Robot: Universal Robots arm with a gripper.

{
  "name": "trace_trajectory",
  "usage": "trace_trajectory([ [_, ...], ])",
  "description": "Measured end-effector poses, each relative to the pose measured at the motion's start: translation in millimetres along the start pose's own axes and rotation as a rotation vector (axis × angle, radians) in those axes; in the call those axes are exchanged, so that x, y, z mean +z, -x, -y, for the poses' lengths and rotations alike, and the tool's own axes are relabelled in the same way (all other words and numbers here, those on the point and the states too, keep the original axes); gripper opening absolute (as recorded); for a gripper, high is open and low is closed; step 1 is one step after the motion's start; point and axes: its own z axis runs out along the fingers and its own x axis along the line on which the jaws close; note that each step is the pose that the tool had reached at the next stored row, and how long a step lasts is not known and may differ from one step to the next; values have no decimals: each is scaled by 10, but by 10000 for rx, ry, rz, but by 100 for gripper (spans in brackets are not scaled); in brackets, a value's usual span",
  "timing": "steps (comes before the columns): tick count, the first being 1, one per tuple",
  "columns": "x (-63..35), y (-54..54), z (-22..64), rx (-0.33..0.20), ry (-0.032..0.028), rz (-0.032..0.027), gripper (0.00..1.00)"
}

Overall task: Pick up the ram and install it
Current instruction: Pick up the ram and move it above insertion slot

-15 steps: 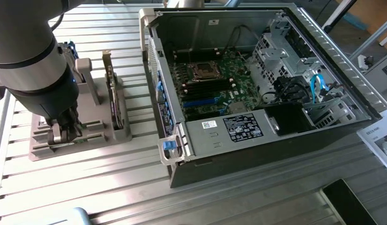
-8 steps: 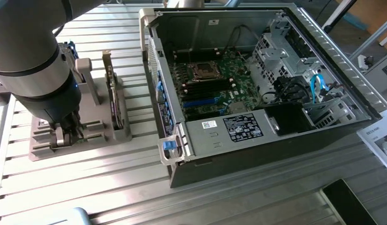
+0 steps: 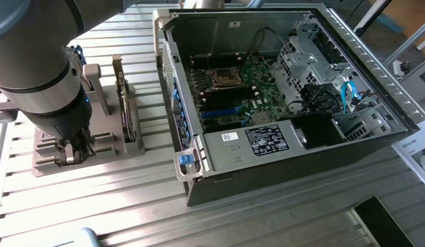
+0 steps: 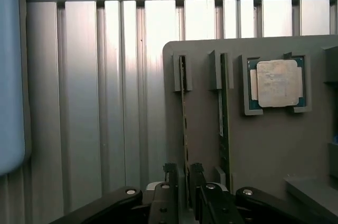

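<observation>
The ram is a thin green stick standing on edge in a slot of the grey holder. My gripper is lowered over its near end, open, with one dark finger on each side of the stick and small gaps between. A second green stick stands in the neighbouring slot. In the exterior view the gripper hangs over the holder at that view's left. The open computer case with its motherboard slots lies to that view's right.
A processor chip sits in a recess of the holder. An upright expansion card stands in the holder between my arm and the case. A printed sheet and a black object lie at the exterior view's right on the ribbed metal table.
</observation>
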Motion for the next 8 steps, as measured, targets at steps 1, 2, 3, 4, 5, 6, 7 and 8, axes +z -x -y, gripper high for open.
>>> trace_trajectory([
  [1,22,0,0,0,-1,0,24],
  [2,47,-1,0,0,0,0,24],
  [3,68,-1,0,0,0,0,24],
  [4,82,-2,0,0,0,0,24],
  [5,97,-2,1,0,0,0,24],
  [6,103,-2,0,0,-1,0,24],
  [7,103,-2,0,0,0,-1,24],
  [8,103,-2,0,1,1,-1,24],
])
